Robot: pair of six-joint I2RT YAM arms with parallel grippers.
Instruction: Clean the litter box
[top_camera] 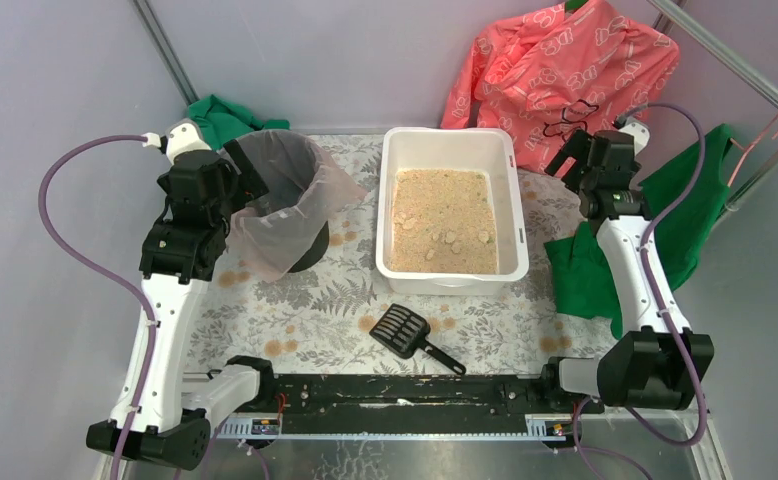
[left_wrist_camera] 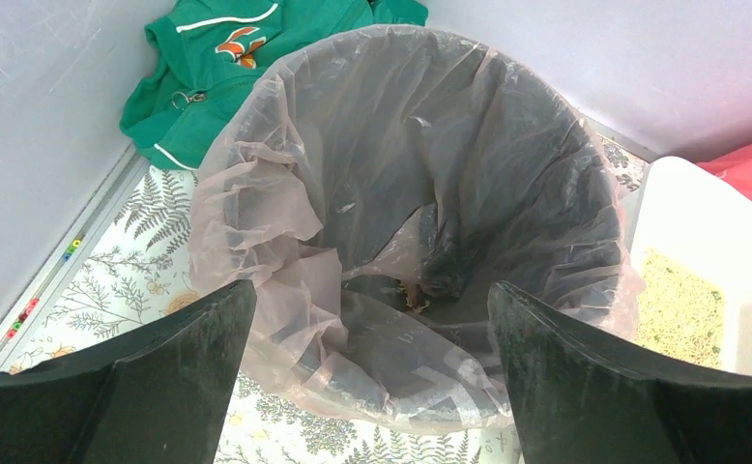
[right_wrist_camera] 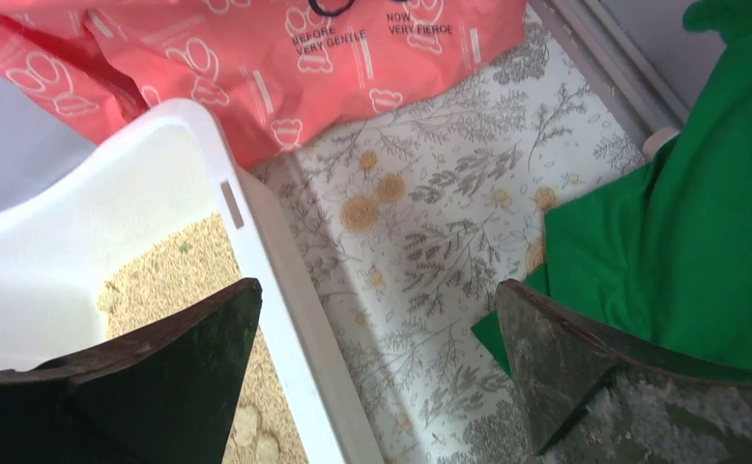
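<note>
Litter box (top_camera: pixel 517 200) sits mid-table toward the far side, long axis running near-far. Tan granules (top_camera: pixel 443 205) cover its floor, w/ a few pale clumps (top_camera: pixel 452 238) toward the near end. Just near of the box but not touching it, a black scoop (top_camera: pixel 402 328) lies flat on the floral table cover (top_camera: pixel 305 310), handle pointing near-right. Left of the box stands the round black bin (top_camera: pixel 310 255) lined w/ a clear bag (left_wrist_camera: pixel 256 193); I see a bit of debris at its bottom. My L gripper (left_wrist_camera: pixel 370 290) hangs over the bin's mouth, jaws spread wide, nothing btwn them. My R gripper (right_wrist_camera: pixel 377 285) hovers by the box's right rim toward the far end, jaws also wide apart and empty. A pink printed garment (top_camera: pixel 555 70) hangs far-right behind the box. A green cloth (top_camera: pixel 685 220) lies at the right under the R arm, and another green top (top_camera: pixel 220 115) is far-left behind the bin.
</note>
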